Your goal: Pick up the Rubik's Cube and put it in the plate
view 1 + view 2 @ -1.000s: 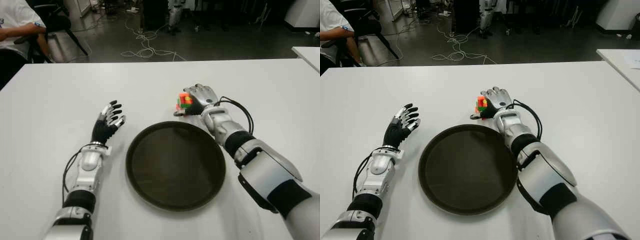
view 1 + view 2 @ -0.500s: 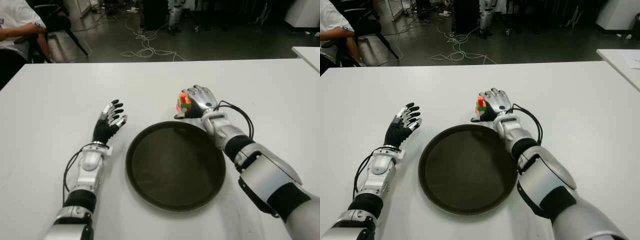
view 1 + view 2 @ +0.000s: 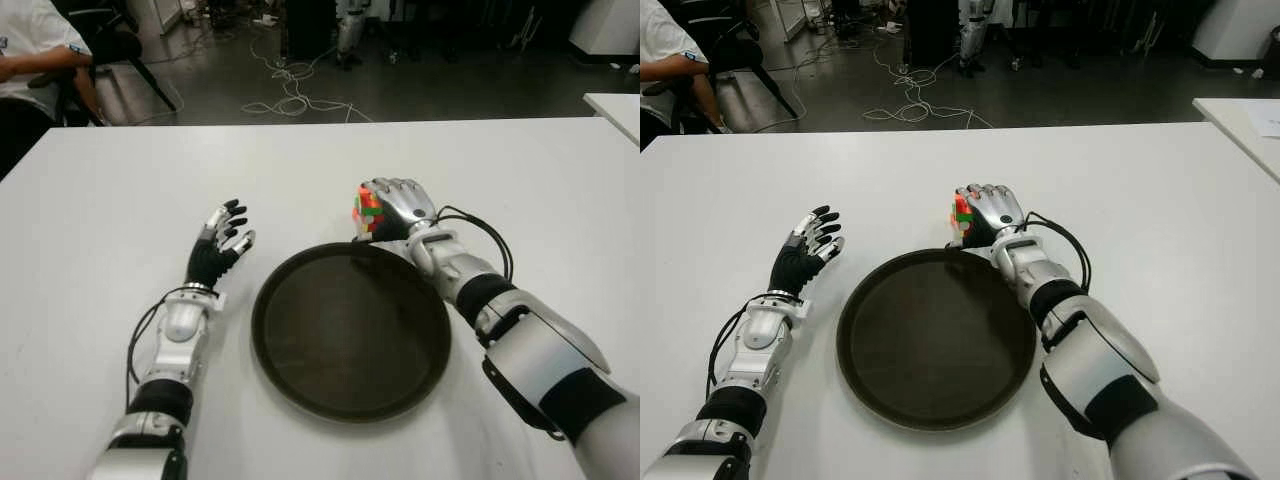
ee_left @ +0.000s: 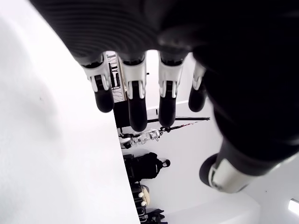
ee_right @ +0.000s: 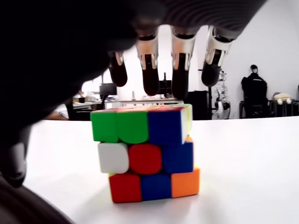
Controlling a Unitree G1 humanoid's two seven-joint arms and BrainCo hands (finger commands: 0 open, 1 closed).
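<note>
The Rubik's Cube (image 5: pixel 147 154) stands on the white table (image 3: pixel 110 200), just beyond the far rim of the dark round plate (image 3: pixel 350 335). My right hand (image 3: pixel 397 204) arches over the cube (image 3: pixel 367 210) from its right side. In the right wrist view its fingers (image 5: pixel 180 70) hover just above the cube's top face with a gap, and the thumb (image 5: pixel 14 163) stays off to one side, so nothing is clamped. My left hand (image 3: pixel 220 243) shows to the left of the plate with its fingers (image 4: pixel 135 102) spread and nothing in it.
A seated person (image 3: pixel 30 50) and a chair (image 3: pixel 110 45) are beyond the table's far left corner. Cables (image 3: pixel 290 95) lie on the floor behind the table. Another white table (image 3: pixel 615 105) shows at the right edge.
My right hand has drawn slightly nearer the plate's rim and lowered over the cube, leaving more of it in view. The left hand has not moved.
</note>
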